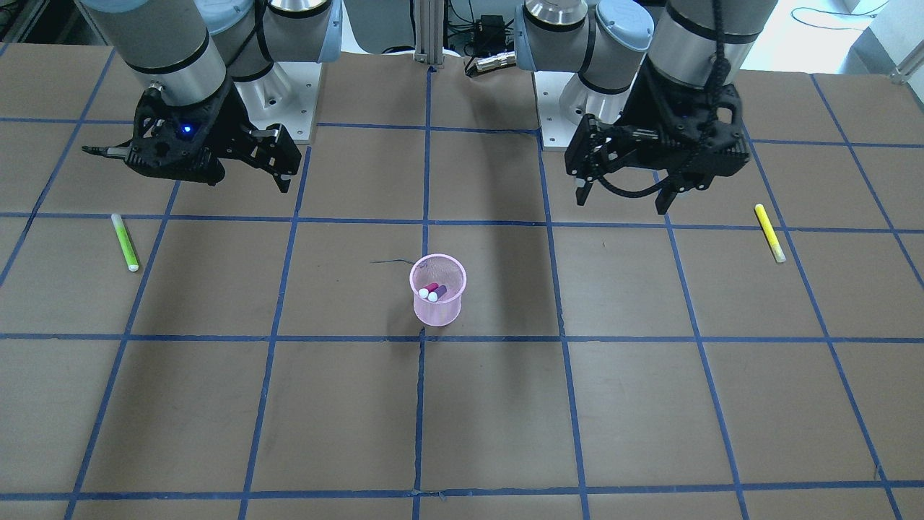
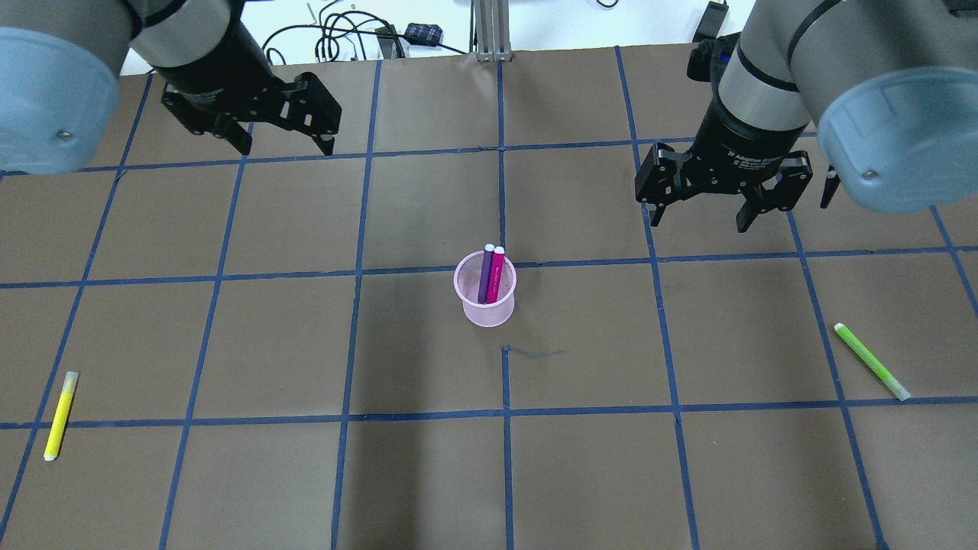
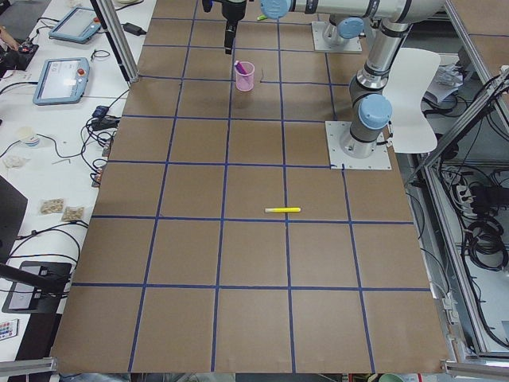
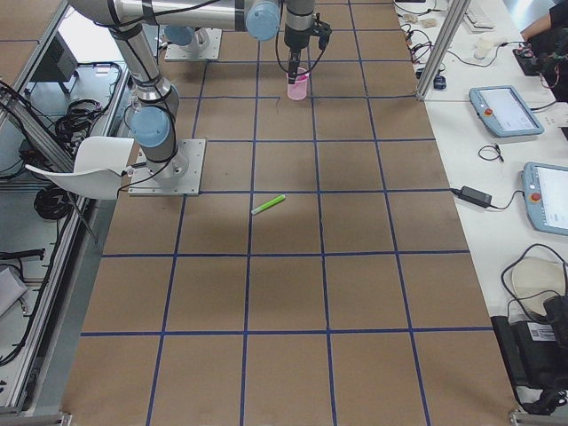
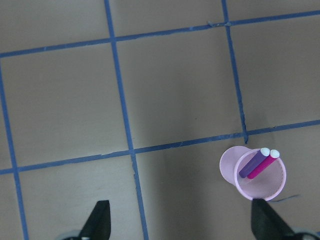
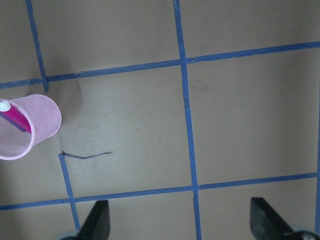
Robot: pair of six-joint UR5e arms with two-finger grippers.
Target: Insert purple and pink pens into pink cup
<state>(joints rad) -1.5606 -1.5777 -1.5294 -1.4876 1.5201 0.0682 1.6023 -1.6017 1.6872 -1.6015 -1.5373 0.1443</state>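
Could topple the light pink mesh cup (image 2: 489,312), standing mid-counter (image 2: 229,344) with the purple white-capped pen (image 2: 485,273) and the pink white-capped pen (image 2: 496,275) leaning together inside, by swinging the empty, wide-spread left claw (image 2: 288,145) or right claw (image 2: 699,215) low across it.

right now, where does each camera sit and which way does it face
Front: across the table, facing the robot; both arms.
Overhead: behind its shoulders, looking down; left tool, right tool.
Left side: table's left end; arms, yellow pen.
Right side: table's right end; arms, green pen.
Left wrist: looking down; its fingertips.
Right wrist: likewise.
All six share the cup.
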